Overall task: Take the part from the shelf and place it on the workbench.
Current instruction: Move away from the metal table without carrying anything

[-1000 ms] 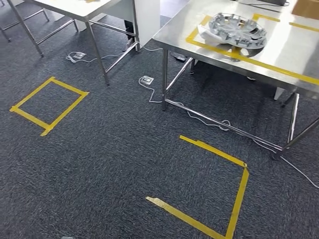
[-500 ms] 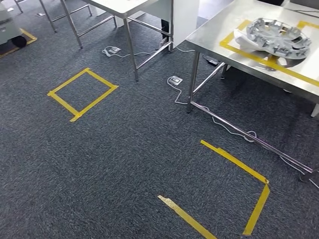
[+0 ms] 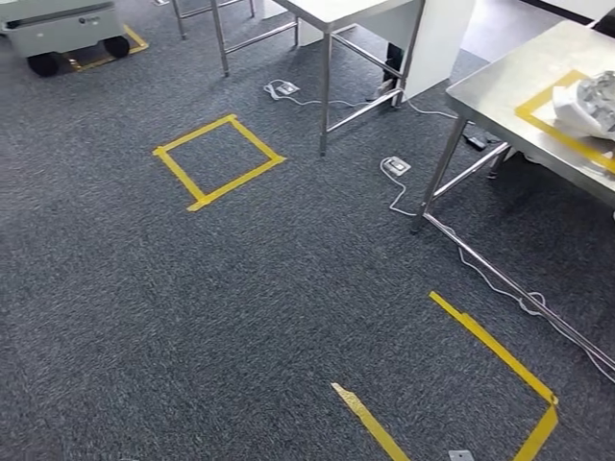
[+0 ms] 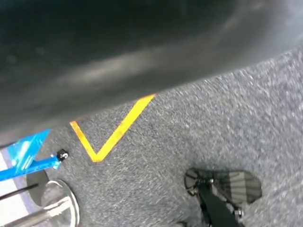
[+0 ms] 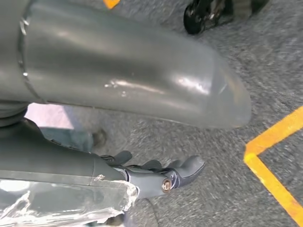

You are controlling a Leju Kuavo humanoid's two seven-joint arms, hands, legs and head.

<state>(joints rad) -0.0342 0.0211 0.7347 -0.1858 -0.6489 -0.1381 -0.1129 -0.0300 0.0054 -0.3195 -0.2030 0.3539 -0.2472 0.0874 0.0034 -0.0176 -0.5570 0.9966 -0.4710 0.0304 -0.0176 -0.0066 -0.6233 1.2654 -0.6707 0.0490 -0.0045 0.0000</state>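
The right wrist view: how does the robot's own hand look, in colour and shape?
The right hand has a thick, smooth, glossy grey thumb with a rounded tip. Its fingers are darker and slimmer, with a small brass-coloured pin at one joint. Clear crinkled plastic wrap covers the part near the wrist.

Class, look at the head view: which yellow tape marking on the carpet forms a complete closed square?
The small yellow square left of the tables; the nearer tape outline is left open on one side.

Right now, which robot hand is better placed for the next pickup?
Left, tentatively: the wheeled cart sits far left across the carpet; the workbench with a part is on the right. The right robot hand hangs empty, nothing within reach.
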